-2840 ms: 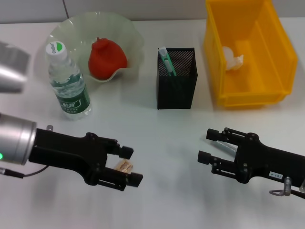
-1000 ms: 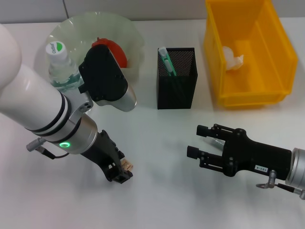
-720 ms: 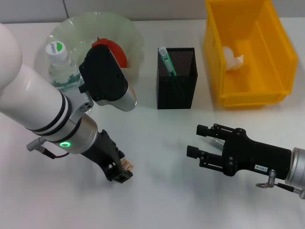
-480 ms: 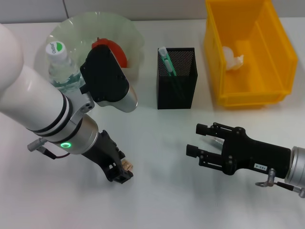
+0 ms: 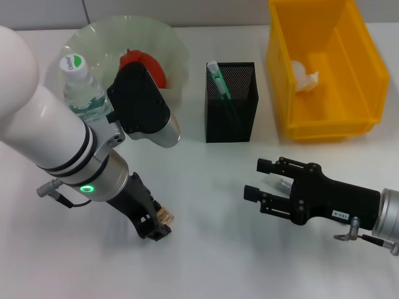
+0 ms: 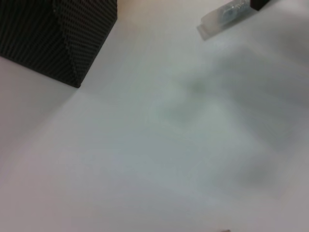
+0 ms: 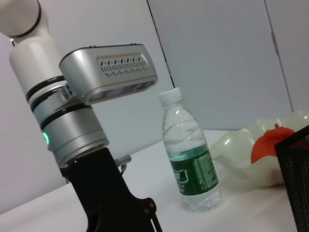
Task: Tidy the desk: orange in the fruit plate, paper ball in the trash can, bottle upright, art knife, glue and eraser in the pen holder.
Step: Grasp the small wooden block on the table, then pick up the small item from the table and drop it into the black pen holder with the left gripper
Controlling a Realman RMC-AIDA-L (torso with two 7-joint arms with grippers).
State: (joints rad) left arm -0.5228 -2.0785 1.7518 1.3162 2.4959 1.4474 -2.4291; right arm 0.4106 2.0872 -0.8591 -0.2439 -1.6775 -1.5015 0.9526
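Left pincer (image 5: pixel 157 225) is pointing straight down at the table (image 5: pixel 206 249), and it looks like you're about to pinch the small tan eraser (image 5: pixel 164 216) between narrow fingers. Right pincer (image 5: pixel 260 179) is hovering low over the table with its jaws spread wide, and the clear glue tube (image 5: pixel 278 184) is lying just under it. That tube is also showing up near the pen holder (image 6: pixel 58 34) in the left wrist view. Bottle (image 5: pixel 84 93) is already standing upright beside the fruit plate (image 5: pixel 124 43), which is holding the orange (image 5: pixel 140 62). Paper ball (image 5: pixel 302 73) is sitting inside the yellow trash can (image 5: pixel 324 68).
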